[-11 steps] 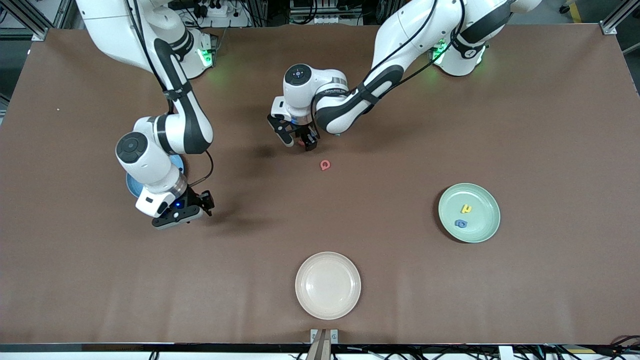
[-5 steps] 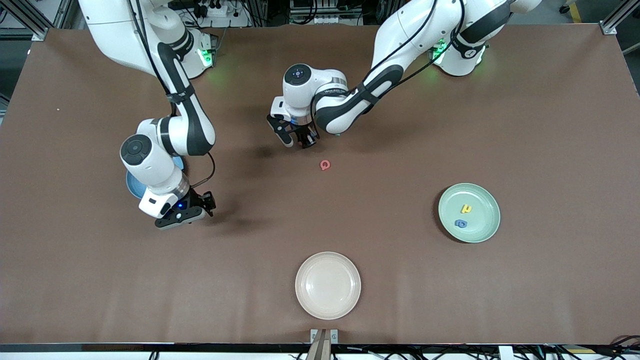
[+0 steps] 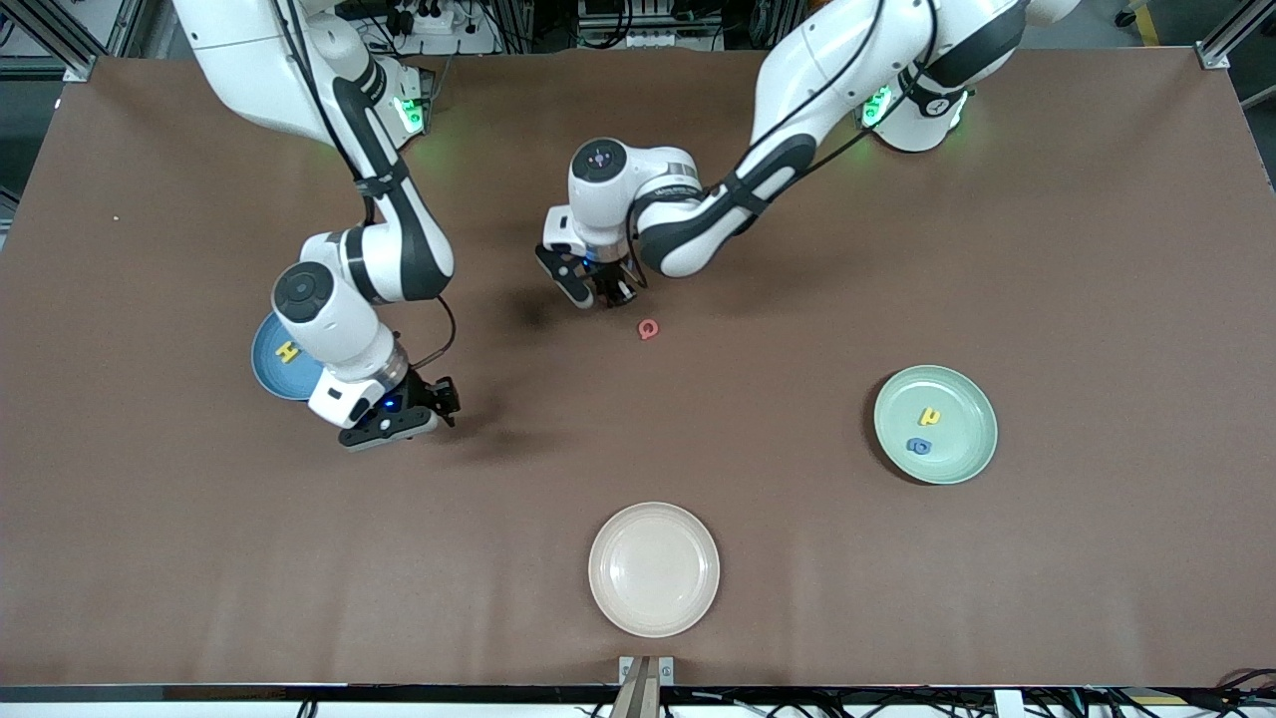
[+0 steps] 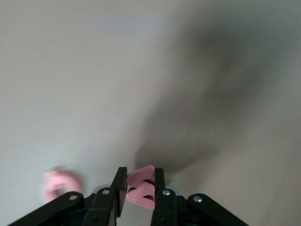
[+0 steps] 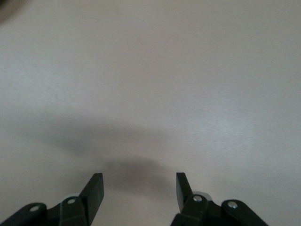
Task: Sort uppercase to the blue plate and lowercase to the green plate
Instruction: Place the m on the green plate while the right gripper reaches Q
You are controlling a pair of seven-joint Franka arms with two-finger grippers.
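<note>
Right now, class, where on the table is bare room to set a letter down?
Bare brown table lies between cream plate and green plate, and toward the left arm's end. It is crowded around the left tool, the red Q, and the blue plate.

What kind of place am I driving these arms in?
Likely a robotics lab, not a home: a table under brown covering, aluminium framing at its corners, power strips and cables by the arm bases.

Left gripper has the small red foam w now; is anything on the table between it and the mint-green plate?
Nothing visible does. The left gripper is shut on the small red foam w; only bare brown table lies toward the mint-green plate. The red foam Q sits beside that line.
</note>
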